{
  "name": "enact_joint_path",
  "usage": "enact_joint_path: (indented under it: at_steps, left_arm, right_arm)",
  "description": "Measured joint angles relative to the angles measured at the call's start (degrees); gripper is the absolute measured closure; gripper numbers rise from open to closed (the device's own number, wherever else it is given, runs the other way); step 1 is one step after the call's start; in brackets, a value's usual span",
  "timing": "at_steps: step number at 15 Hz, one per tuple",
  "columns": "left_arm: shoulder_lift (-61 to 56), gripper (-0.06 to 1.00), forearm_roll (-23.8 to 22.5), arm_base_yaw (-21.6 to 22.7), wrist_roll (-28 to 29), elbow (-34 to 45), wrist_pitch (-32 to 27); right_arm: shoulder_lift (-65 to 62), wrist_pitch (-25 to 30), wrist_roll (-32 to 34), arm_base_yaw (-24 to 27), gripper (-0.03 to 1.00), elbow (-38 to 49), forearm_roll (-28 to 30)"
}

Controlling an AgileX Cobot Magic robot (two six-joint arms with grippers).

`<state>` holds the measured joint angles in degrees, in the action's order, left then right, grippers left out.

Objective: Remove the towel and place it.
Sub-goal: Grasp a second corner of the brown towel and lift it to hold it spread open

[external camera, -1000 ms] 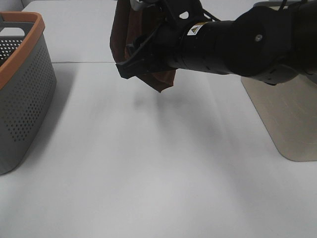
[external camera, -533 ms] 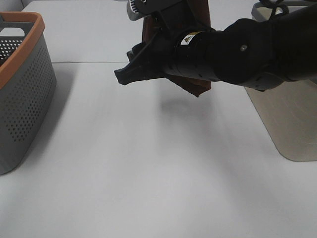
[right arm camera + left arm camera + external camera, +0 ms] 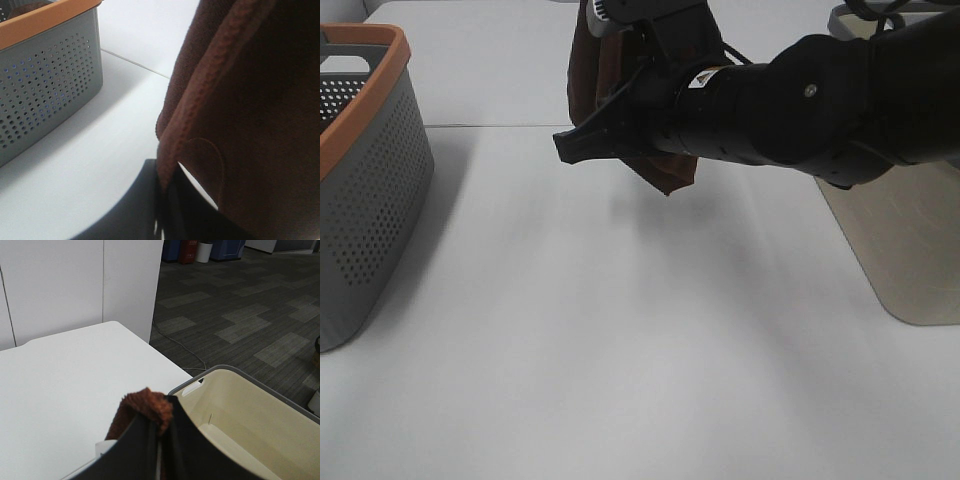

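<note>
- Above the counter (image 3: 570,350), the towel (image 3: 665,172) hangs clear, its top fold pinched in the left hand (image 3: 159,427).
- The right hand (image 3: 568,145) is clamped on a side hem.
- Step: carrying. Next, probably, both hands lower it together and let go.

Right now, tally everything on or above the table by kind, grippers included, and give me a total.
towels: 2, the held one and another in the grey basket
baskets: 2, the orange-rimmed grey basket and the beige basket
grippers: 2, the left gripper and the right gripper, both shut on the towel
total: 6
</note>
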<state>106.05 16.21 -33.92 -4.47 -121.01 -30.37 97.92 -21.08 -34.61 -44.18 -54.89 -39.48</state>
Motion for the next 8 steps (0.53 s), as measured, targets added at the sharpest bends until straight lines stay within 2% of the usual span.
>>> enact_joint_path:
  at_steps: [4, 6, 8]
  left_arm:
    - [0.00, 0.93, -3.27, 0.00, 0.00, 0.00, -1.43]
    - [0.00, 0.93, -6.93, 0.00, 0.63, 0.00, -3.09]
    - [0.00, 0.93, -13.46, 0.00, 3.90, 0.00, -5.84]
  right_arm:
    - [0.00, 0.23, -0.80, 0.00, 0.97, 0.00, -0.40]
    - [-0.86, 3.09, -0.80, 0.00, 0.97, 0.00, -0.46]
    - [-2.58, 8.59, -1.03, 0.23, 0.97, 0.00, -0.52]
